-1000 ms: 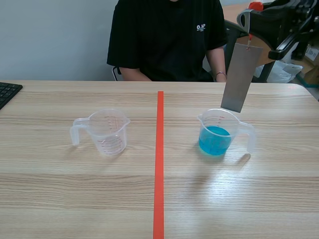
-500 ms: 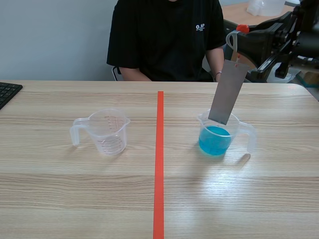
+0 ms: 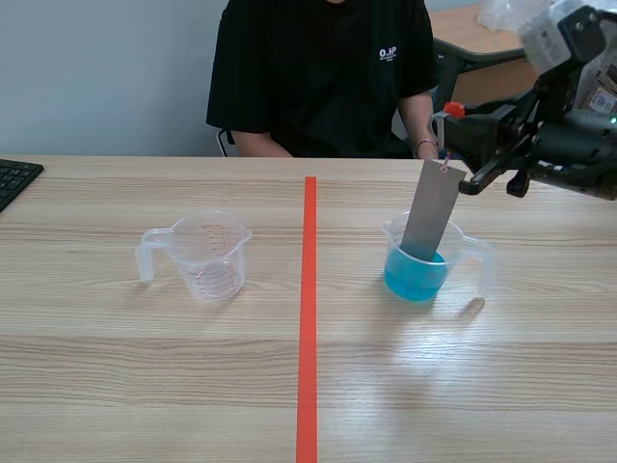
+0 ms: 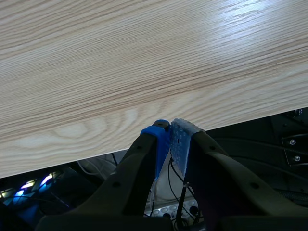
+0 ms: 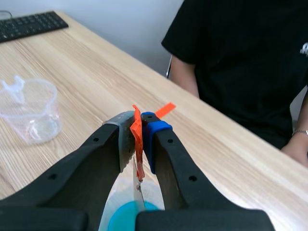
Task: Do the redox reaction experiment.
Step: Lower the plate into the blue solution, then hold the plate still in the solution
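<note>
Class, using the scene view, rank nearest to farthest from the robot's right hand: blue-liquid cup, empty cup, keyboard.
1. Clear plastic cup of blue liquid, below the right hand.
2. Empty clear plastic cup, left half.
3. Black keyboard, far left.

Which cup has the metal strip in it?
The blue-liquid cup right of the orange tape line; the grey strip dips into it. The left cup holds neither liquid nor strip.

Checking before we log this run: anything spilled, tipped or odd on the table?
Nothing spilled. Both the blue-liquid cup and the empty cup stand upright. The metal strip hangs slanted from the right gripper by its orange tag, lower end inside the blue-liquid cup; that looks intended.
</note>
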`<state>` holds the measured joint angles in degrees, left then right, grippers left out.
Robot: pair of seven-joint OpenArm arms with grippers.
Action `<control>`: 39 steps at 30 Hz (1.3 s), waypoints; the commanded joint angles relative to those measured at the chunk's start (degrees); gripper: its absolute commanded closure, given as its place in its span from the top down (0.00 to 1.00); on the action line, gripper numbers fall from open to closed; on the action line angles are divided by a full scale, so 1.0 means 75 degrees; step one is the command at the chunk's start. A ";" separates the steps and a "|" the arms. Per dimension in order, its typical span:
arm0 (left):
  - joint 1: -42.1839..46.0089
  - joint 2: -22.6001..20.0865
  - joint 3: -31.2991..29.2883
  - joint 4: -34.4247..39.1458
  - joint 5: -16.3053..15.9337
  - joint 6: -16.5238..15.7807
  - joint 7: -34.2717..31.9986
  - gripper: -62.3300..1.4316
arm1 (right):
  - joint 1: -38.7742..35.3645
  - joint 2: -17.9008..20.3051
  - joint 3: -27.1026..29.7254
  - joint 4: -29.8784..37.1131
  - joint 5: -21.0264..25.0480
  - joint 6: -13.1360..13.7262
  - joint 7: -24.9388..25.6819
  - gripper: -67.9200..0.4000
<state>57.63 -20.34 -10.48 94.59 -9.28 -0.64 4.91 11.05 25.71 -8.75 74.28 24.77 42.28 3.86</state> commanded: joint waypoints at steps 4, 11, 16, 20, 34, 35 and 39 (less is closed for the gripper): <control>0.0082 -0.0023 0.0009 0.0032 -0.0017 0.0006 -0.0076 0.09 | 0.0181 -0.0154 -0.0233 -0.0344 -0.0364 0.0058 0.0510 0.03; 0.0085 -0.0023 0.0009 0.0032 -0.0017 0.0006 -0.0076 0.09 | 0.0178 -0.0420 -0.0245 -0.0557 -0.0871 0.0058 0.0571 0.03; 0.0085 -0.0023 0.0009 0.0032 -0.0017 0.0003 -0.0076 0.09 | 0.0181 -0.0425 -0.0245 -0.0557 -0.0886 0.0058 0.0621 0.03; 0.0085 -0.0023 0.0009 0.0032 -0.0017 0.0000 -0.0076 0.09 | 0.0178 -0.0425 -0.0245 -0.0557 -0.0886 0.0058 0.0621 0.03; 0.0085 -0.0023 0.0009 0.0032 -0.0020 -0.0015 -0.0076 0.09 | 0.0178 -0.0425 -0.0245 -0.0557 -0.0886 0.0058 0.0624 0.03; 0.0085 -0.0023 0.0009 0.0032 -0.0020 -0.0015 -0.0076 0.09 | 0.0181 -0.0425 -0.0245 -0.0557 -0.0886 0.0058 0.0624 0.03; 0.0085 -0.0023 0.0009 0.0032 -0.0020 -0.0015 -0.0076 0.09 | 0.0181 -0.0425 -0.0245 -0.0557 -0.0886 0.0058 0.0624 0.03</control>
<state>57.63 -20.34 -10.48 94.59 -9.28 -0.67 4.91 11.07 22.06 -11.00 69.12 17.37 42.28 7.68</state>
